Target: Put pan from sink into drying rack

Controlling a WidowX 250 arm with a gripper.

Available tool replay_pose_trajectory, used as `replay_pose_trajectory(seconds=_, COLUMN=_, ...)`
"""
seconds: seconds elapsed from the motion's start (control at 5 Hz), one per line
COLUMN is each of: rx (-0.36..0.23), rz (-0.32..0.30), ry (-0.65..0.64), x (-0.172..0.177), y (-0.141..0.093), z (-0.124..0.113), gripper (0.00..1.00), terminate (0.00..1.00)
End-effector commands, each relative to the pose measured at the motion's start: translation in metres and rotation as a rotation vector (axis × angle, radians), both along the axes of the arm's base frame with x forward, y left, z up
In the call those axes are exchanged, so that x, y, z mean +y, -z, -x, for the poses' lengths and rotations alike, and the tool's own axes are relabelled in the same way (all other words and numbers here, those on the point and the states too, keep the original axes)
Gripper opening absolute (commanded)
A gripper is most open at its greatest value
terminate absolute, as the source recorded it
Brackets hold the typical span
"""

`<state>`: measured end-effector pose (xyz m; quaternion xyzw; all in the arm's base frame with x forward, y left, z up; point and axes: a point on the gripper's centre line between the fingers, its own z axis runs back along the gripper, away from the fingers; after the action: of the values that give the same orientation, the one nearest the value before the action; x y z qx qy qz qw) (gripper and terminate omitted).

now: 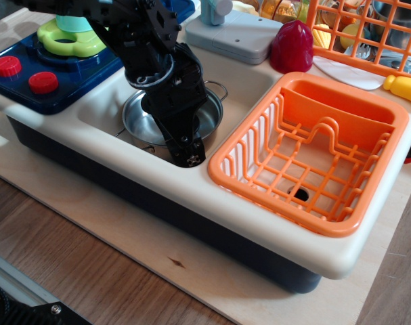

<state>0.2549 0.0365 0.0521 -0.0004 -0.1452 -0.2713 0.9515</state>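
Observation:
The shiny steel pan lies flat in the cream sink, with one wire loop handle showing at its far right. My black gripper reaches down into the sink, its tip at the pan's near right rim, and the arm covers the pan's middle. One finger shows on the near side of the rim. The other is hidden, so I cannot tell whether the jaws are open or shut. The orange drying rack sits to the right of the sink with nothing in it.
A dark blue stove panel with red knobs is at the left, with a green piece on it. A grey faucet block, a dark red object and an orange mesh basket stand behind.

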Motion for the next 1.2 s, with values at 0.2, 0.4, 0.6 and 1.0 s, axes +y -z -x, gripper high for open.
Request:
replay_pose_trajectory(seconds=0.2, rx=0.017, rz=-0.114, ry=-0.015, x=0.004, y=-0.035, z=-0.007, gripper=0.0, terminate=0.0)
replay_pose_trajectory(seconds=0.4, rx=0.022, rz=-0.184, ry=0.004, x=0.012, y=-0.05, z=-0.011, gripper=0.0, terminate=0.0)
replay_pose_trajectory(seconds=0.6, rx=0.041, rz=-0.24, ry=0.024, x=0.016, y=-0.074, z=-0.014, gripper=0.0, terminate=0.0)
replay_pose_trajectory(seconds=1.0, rx=0.073, rz=-0.242, ry=-0.053, x=0.004, y=-0.106, z=-0.005, gripper=0.0, terminate=0.0)
